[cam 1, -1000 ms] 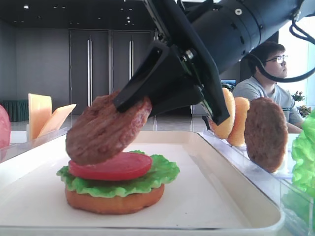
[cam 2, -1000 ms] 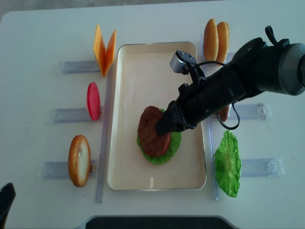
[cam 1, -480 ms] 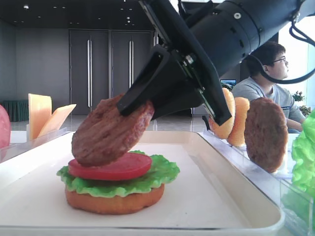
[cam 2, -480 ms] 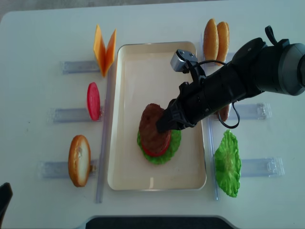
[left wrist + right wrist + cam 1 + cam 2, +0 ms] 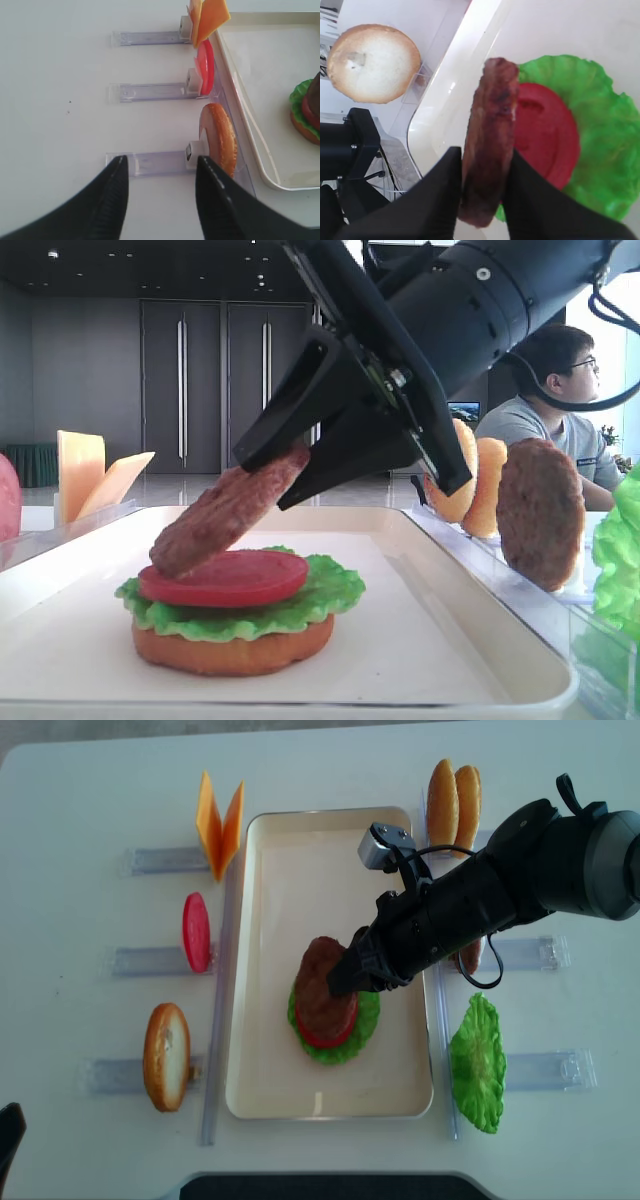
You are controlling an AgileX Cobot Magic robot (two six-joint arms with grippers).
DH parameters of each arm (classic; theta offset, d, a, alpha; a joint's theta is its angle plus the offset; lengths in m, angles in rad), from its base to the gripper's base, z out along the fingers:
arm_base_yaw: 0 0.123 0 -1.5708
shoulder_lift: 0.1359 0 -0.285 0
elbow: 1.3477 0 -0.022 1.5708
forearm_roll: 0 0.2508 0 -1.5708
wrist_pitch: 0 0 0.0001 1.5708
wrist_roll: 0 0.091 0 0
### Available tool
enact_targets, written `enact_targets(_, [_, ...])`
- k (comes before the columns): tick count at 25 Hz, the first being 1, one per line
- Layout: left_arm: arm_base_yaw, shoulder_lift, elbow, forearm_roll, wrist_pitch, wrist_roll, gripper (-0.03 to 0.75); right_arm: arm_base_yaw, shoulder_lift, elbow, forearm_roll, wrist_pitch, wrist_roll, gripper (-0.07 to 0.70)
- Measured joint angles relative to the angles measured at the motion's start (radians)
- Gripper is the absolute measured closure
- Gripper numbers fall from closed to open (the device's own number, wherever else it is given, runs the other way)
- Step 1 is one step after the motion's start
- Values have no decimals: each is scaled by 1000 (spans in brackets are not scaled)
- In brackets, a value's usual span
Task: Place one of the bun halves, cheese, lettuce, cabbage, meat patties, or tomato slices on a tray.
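On the cream tray (image 5: 330,816) (image 5: 480,570) lies a stack: bun half (image 5: 232,648), lettuce (image 5: 322,596), tomato slice (image 5: 225,578). A brown meat patty (image 5: 225,512) (image 5: 320,978) (image 5: 490,125) leans over it, its low edge on the tomato and its high edge between my right gripper's fingers. My right gripper (image 5: 258,480) (image 5: 484,152) (image 5: 338,985) is open, its jaws spread a little either side of the patty. My left gripper (image 5: 160,162) hangs open and holds nothing, above the table left of the tray, by the bun half (image 5: 220,140) in its clear holder.
Clear holders line both sides of the tray: cheese (image 5: 218,825), a tomato slice (image 5: 195,932) and a bun half (image 5: 166,1055) on the left, two bun halves (image 5: 452,800), another patty (image 5: 540,512) and lettuce (image 5: 478,1062) on the right. A person (image 5: 540,390) sits behind.
My right jaws have parted. The patty has tipped from steep to a flatter lean, its low edge now on the tomato slice. My left arm has stayed at the bottom-left corner.
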Motion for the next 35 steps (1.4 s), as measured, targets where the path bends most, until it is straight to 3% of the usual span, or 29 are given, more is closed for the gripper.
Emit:
enact_targets(13, [0,0,0,0,0,0,377,1,0,0,-97,-33,47,256])
enact_targets(22, [0,0,0,0,0,0,377,1,-47,0,-348,-99,220,246])
enact_targets(28, [0,0,0,0,0,0,377,1,-190,1,-547,-111,396,244])
enact_targets(32, [0,0,0,0,0,0,377,1,-271,1,-800,-91,624,244])
enact_targets(35, [0,0,0,0,0,0,377,1,-323,1,-1004,-32,803,244])
